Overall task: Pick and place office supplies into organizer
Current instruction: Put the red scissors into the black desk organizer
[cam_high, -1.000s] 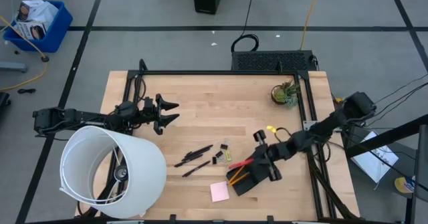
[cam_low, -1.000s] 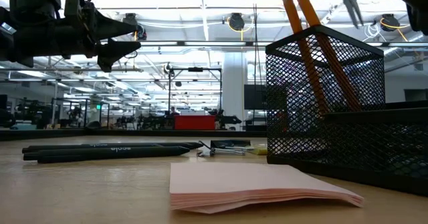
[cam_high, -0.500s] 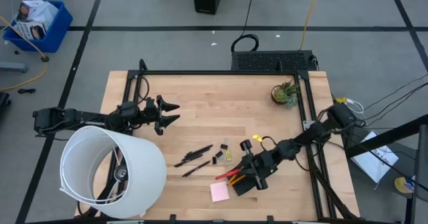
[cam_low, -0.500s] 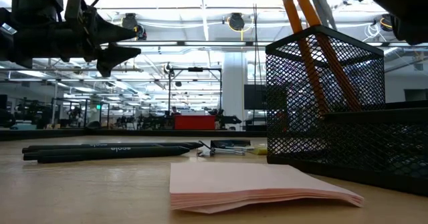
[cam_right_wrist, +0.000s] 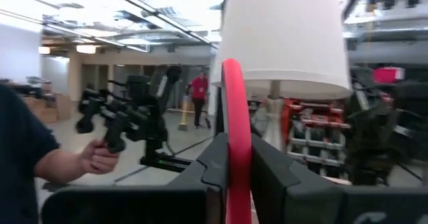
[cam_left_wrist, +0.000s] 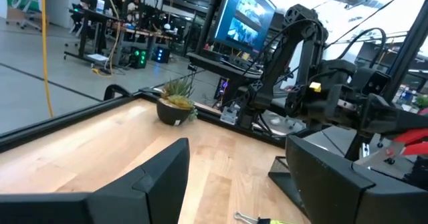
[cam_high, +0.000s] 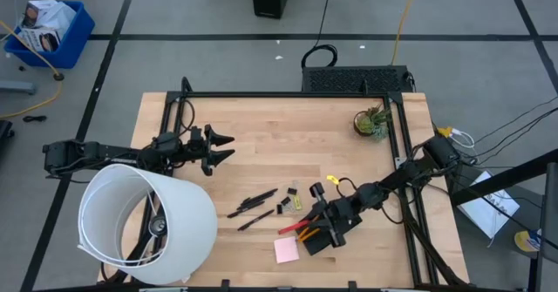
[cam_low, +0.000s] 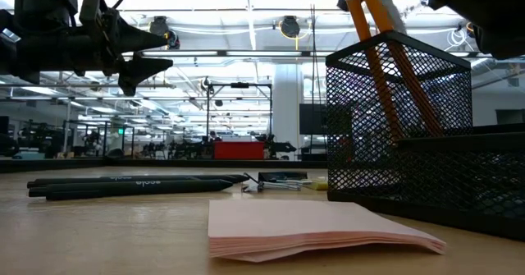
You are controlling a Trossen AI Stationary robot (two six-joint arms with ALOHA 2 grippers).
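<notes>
1. The red-handled scissors (cam_right_wrist: pixel 237 144) sit clenched in the right gripper (cam_high: pixel 324 218), handle loop edge-on between its jaws, directly over the organizer (cam_high: pixel 319 236).
2. Their long axis slants toward the orange pencil (cam_low: pixel 369 57) standing in the mesh cup; the drop is close below.
3. Black pens (cam_high: pixel 254 203) and the pink sticky-note pad (cam_high: pixel 286 250) lie on the desk (cam_high: pixel 279 144), nearer the right arm.
4. The left gripper (cam_high: pixel 218 147) hovers well apart, jaws released.

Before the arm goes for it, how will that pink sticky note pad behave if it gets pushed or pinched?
The pink sticky note pad lies flat and low on the table, so it should slide rather than tip. Its sheets fan apart at the edges, so a pinch may lift only the top leaves, which would probably flex. It looks light, so a sideways nudge would likely shift it.
</notes>
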